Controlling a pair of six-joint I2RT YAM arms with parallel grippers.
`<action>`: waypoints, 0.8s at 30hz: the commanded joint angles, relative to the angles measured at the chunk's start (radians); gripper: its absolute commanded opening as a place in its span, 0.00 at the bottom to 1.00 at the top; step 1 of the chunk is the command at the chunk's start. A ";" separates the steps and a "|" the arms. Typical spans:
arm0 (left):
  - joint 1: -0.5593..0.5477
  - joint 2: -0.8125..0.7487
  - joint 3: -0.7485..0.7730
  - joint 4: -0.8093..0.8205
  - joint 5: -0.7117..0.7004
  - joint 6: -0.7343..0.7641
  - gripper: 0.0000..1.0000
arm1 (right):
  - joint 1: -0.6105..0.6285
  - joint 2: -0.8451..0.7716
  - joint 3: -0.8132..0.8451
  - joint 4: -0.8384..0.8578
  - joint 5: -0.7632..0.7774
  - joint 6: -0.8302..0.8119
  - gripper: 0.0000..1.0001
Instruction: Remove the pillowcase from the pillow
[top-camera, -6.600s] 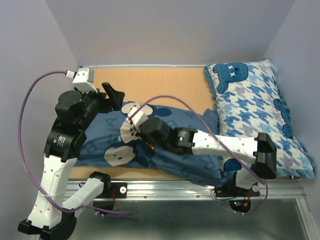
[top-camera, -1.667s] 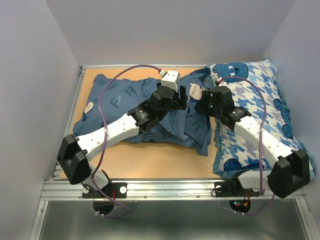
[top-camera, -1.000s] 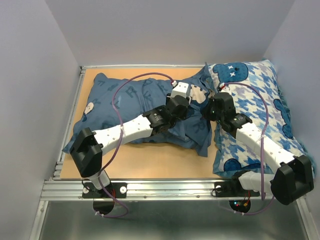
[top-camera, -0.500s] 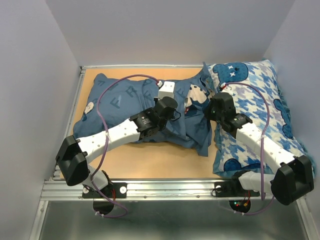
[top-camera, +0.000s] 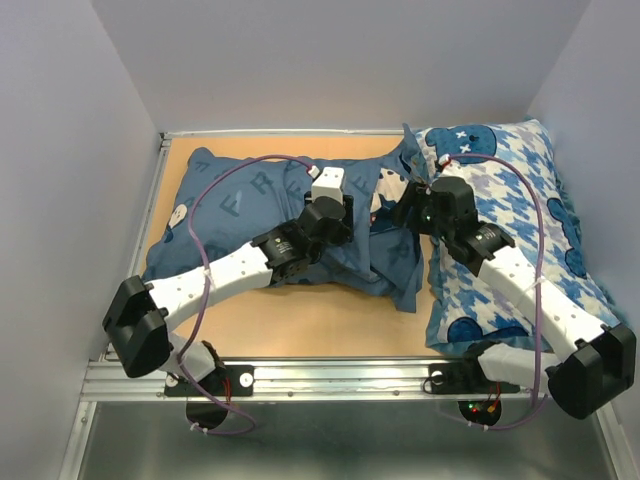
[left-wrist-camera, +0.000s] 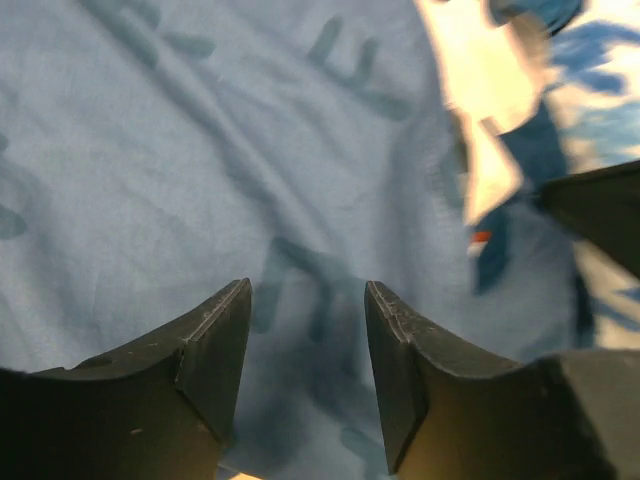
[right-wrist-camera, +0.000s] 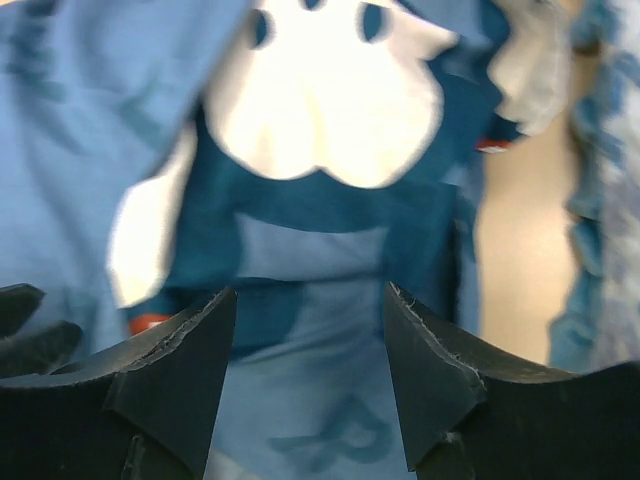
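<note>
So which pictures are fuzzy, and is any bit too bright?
Left wrist view: the pillowcase looks soft and smeary, its letters faint; the left tool is sharper. Right wrist view: the white mouse face is blurry and glaringly bright; the right tool is clearer. Top external view: sharp and evenly lit, pillowcase letters clear.

The pillowcase (left-wrist-camera: 200, 180) lies ahead of and beneath the jaws of the left gripper (left-wrist-camera: 306, 292) and right gripper (right-wrist-camera: 310, 292). Right of the right jaws: a table (right-wrist-camera: 510, 260) strip, then the houndstooth pillow (right-wrist-camera: 612, 200).
</note>
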 joint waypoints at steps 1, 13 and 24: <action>-0.024 -0.092 0.003 0.115 0.052 -0.001 0.63 | 0.049 0.043 0.093 0.001 -0.005 -0.010 0.66; -0.044 0.031 0.060 0.124 0.074 0.008 0.58 | 0.079 0.162 0.173 0.036 0.035 0.006 0.67; -0.044 0.057 0.095 0.037 -0.052 -0.025 0.00 | 0.079 0.130 0.167 0.044 0.005 0.006 0.71</action>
